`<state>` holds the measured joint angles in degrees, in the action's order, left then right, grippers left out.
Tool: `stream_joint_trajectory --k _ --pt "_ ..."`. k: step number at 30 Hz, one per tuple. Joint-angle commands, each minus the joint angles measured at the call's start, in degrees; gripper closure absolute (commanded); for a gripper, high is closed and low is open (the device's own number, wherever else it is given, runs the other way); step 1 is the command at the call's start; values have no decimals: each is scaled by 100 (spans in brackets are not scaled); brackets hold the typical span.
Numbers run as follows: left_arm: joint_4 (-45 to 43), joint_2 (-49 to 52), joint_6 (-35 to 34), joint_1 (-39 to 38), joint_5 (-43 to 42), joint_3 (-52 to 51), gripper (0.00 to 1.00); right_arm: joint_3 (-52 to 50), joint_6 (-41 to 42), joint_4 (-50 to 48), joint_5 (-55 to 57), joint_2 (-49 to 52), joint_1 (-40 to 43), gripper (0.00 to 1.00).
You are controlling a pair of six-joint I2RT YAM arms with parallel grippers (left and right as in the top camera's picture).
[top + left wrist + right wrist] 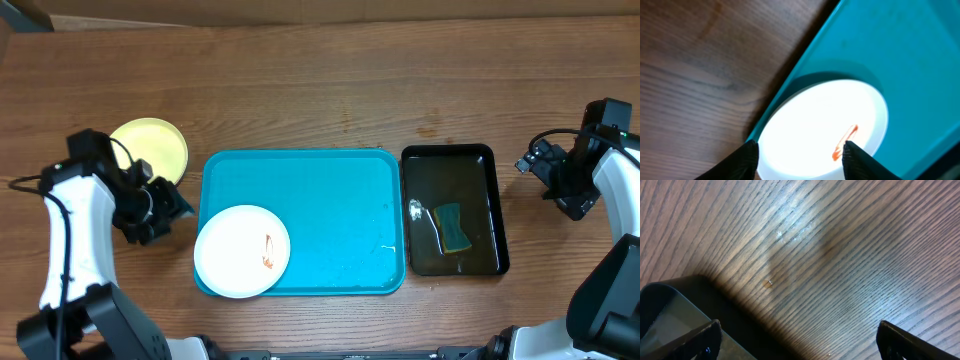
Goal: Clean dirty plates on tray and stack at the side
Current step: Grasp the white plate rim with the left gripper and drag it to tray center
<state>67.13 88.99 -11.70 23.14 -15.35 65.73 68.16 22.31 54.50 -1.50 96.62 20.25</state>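
Wooden table [300,90] | smeared white plate [242,251] at near-left corner of tray [330,200], overhanging rim | left claw [800,155] spread, empty, beside tray's left edge | right claw [797,330] spread over bare wood | risk: shallow rim pinch could tip plate off tray

Left arm [68,235]: white rounded shell links, black joint housings. Left cable [22,183]: thin, black, looping off at side. Left gripper [799,146]: black; left fingers [742,161] matte, tapering to blunt tips. Right arm [615,180]: same white shells, black joints. Right cable [550,138]: thin, black, arcing over black wrist block. Right gripper [799,325]: black; right fingers [912,342] flat-edged, small blue glint on one.
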Motion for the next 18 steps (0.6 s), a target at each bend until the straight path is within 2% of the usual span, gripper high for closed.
stream_joint_trajectory --k 1,6,10,18 --pt "-63 -153 -339 -195 697 -481 43 133 26 -26 -9 -105 2 0" --pt "-533 -146 -354 -254 789 -1467 44 133 24 -26 -9 -105 2 0" --pt "-874 -146 -354 -254 778 -1875 45 133 26 -26 -9 -105 2 0" --pt "-892 -146 142 -262 -236 -1996 61 133 26 -26 -9 -105 2 0"
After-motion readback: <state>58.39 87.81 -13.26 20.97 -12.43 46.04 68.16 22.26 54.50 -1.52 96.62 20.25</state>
